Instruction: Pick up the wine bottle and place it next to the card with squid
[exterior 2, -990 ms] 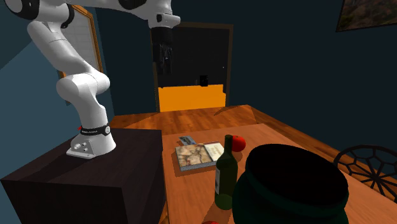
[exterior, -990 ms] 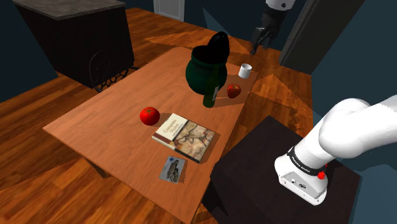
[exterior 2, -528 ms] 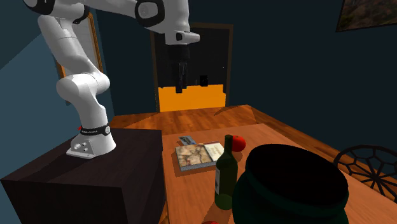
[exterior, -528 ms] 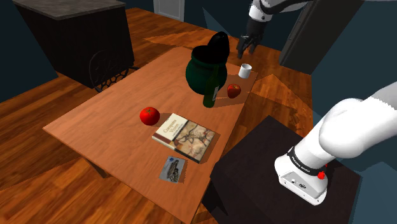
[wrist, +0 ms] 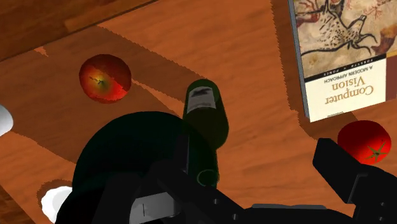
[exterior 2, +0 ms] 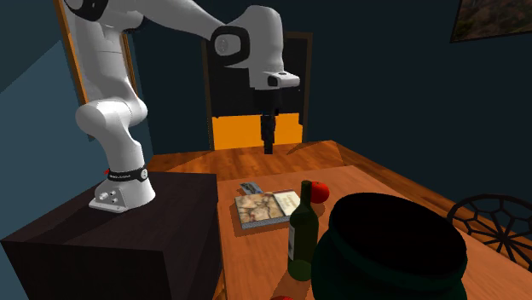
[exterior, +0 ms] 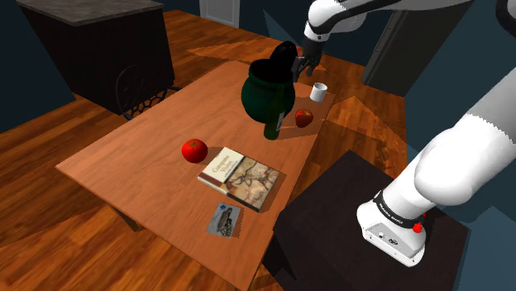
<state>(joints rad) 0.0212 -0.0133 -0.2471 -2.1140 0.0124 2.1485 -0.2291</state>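
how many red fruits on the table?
2. An apple beside the wine bottle; a tomato near the book. The dark pot could hide more.

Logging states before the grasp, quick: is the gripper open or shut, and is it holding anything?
Gripper: open, holding nothing, fingers apart above the wine bottle.

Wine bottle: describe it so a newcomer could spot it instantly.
On the wooden table, look to the end where a big dark green pot stands. The wine bottle stands upright close beside it, with a red apple on its other side. It is the only slim, necked thing there, dark green with a pale label.
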